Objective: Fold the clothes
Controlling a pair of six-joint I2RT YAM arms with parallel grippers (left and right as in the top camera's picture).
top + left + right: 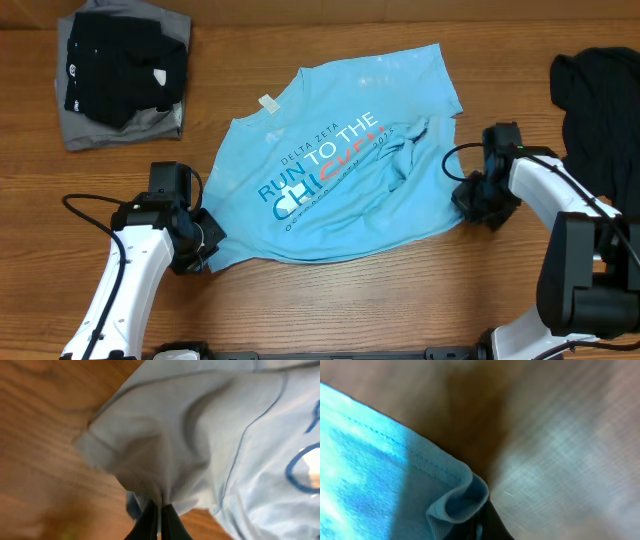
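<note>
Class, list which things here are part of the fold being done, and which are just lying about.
In hand:
light-blue T-shirt
left gripper, shut on its corner
right gripper, shut on its edge

Lying about:
black garment on a grey garment, far left
black heap, far right

T-shirt [340,160] centre | folded stack [122,70] far left | loose garment [600,90] far right

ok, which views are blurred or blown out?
Overhead: sharp, evenly lit, faint glare on the T-shirt top. Left wrist: soft throughout, table smeared. Right wrist: table washed out by glare and blur; only the T-shirt hem is crisp.
</note>
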